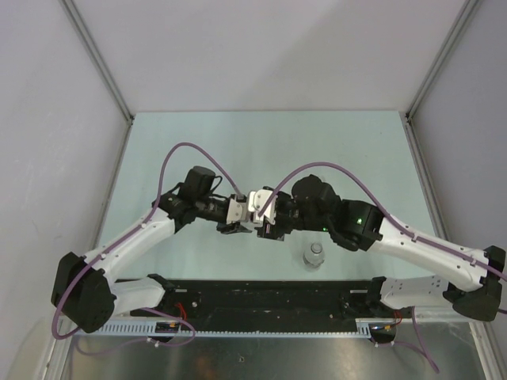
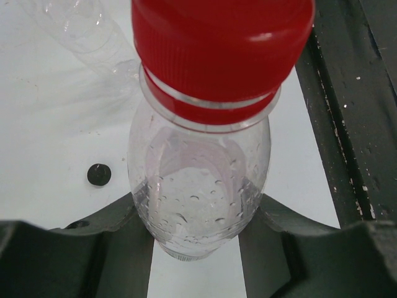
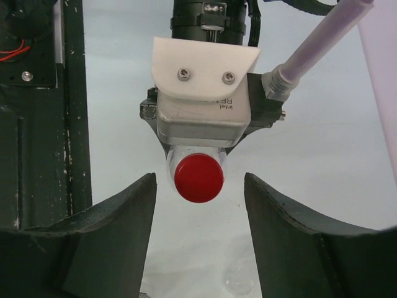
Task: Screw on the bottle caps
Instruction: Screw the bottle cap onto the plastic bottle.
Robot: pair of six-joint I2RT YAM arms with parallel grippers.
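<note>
The left hand (image 2: pixel 198 205) clamps the probably light, squashy clear bottle (image 2: pixel 198 155) by its body above the desk (image 1: pixel 261 142), while the right hand (image 3: pixel 198 186), jaws apart, brackets its stiff red cap (image 3: pixel 198 179), best pinched across its sides.

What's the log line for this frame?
left gripper: shut on bottle | red cap: on bottle neck | right gripper: open, jaws flanking red cap, no contact | black cap: loose on table
</note>
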